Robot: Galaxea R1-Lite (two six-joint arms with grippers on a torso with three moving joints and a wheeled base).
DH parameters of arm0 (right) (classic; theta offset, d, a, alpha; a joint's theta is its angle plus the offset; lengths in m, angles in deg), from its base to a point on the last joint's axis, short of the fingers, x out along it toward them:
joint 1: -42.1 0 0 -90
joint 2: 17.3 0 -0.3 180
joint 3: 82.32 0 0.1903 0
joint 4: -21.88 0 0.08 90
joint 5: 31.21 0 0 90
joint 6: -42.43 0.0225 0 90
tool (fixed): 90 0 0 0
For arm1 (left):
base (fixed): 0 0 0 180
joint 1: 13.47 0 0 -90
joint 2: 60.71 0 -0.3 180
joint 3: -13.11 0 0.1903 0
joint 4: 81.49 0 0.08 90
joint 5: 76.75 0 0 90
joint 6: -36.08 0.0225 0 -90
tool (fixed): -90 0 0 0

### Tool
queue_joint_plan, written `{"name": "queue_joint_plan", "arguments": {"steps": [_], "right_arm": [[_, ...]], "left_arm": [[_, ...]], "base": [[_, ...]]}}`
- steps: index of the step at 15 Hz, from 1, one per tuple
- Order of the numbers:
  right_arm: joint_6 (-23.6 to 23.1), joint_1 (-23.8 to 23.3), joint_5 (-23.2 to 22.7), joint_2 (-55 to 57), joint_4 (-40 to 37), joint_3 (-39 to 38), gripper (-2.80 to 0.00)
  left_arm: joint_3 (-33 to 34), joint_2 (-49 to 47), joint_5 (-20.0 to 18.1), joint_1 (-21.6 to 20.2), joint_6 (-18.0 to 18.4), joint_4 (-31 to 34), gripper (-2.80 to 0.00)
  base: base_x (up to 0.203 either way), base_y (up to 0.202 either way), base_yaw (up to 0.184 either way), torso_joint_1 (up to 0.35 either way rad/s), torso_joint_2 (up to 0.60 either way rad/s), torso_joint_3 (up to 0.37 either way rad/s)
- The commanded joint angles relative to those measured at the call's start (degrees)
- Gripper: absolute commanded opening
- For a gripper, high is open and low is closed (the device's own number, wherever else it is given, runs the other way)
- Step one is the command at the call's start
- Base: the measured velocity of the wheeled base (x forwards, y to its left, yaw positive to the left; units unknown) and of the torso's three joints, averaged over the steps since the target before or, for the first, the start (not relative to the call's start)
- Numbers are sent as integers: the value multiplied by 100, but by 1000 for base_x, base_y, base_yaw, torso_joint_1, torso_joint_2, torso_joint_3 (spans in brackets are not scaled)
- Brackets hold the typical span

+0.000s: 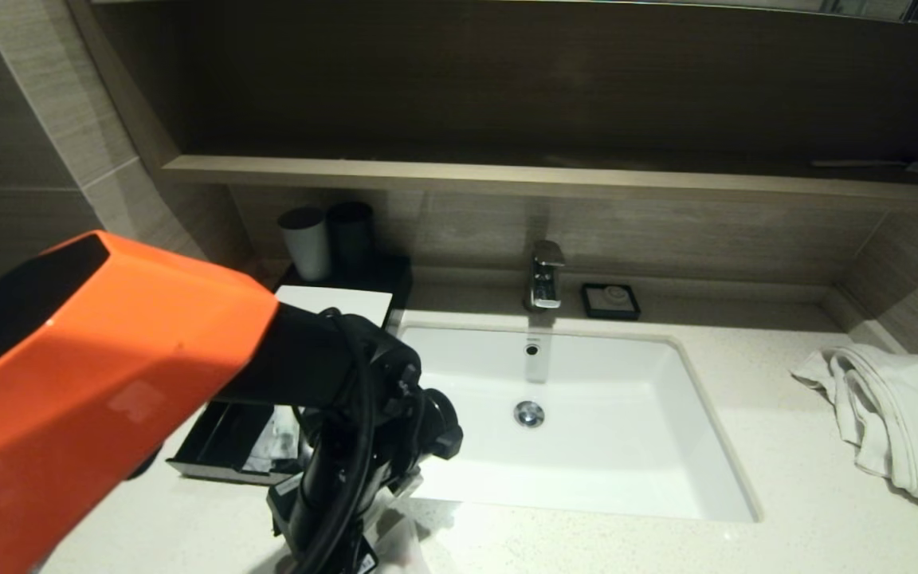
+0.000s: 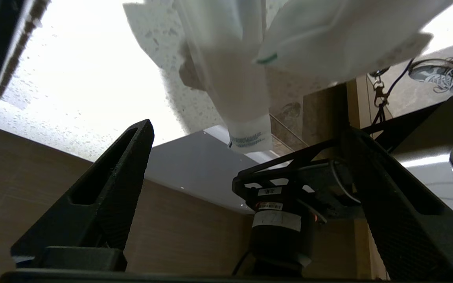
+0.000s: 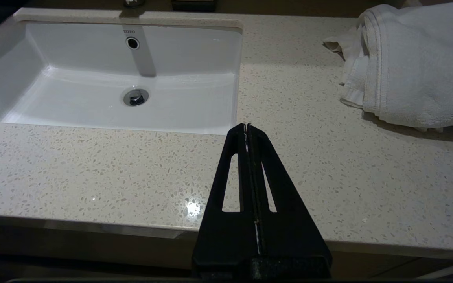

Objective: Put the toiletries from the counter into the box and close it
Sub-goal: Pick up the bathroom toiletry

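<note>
My left gripper point(image 2: 248, 129) stands open, pointing down over the front of the counter point(image 1: 786, 526), left of the sink. Just beyond its fingertips lie the toiletries point(image 2: 230, 78): white plastic packets, one with a green mark point(image 2: 267, 59), overhanging the counter's edge. Nothing is between the fingers. In the head view the left wrist hides most of them; a bit of clear plastic point(image 1: 405, 546) shows. The black box point(image 1: 331, 304) with its white top stands behind, its drawer point(image 1: 216, 446) pulled out with wrapped items point(image 1: 276, 438) inside. My right gripper point(image 3: 246, 127) is shut and empty above the counter's front edge.
The white sink point(image 1: 650, 486) fills the middle, with a faucet point(image 1: 545, 275) and a black soap dish point(image 1: 610, 300) behind it. Two cups point(image 1: 305, 241) stand behind the box. A white towel point(image 1: 897, 414) lies at the far right. My orange left arm point(image 1: 92, 383) blocks the near left.
</note>
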Motion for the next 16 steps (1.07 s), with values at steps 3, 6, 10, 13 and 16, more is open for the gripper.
{"name": "queue_joint_plan", "arguments": {"steps": [3,6,10,13,16], "right_arm": [[-1,0,1,0,1,0,-280],[-1,0,1,0,1,0,-280],[-1,0,1,0,1,0,-280],[-1,-1,1,0,1,0,-280],[-1,0,1,0,1,0,-280]], "left_arm": [[-93,-189,16,-1,-210,41,0],[-159,-286,7,-17,-441,52,0],[-188,-279,-30,-26,-572,53,0],[-253,-292,-188,-60,-573,68,0],[-347,-316,-339,-116,-573,97,0]], "base": [[0,0,0,0,0,0],[0,0,0,0,0,0],[0,0,0,0,0,0],[0,0,0,0,0,0],[0,0,0,0,0,0]]}}
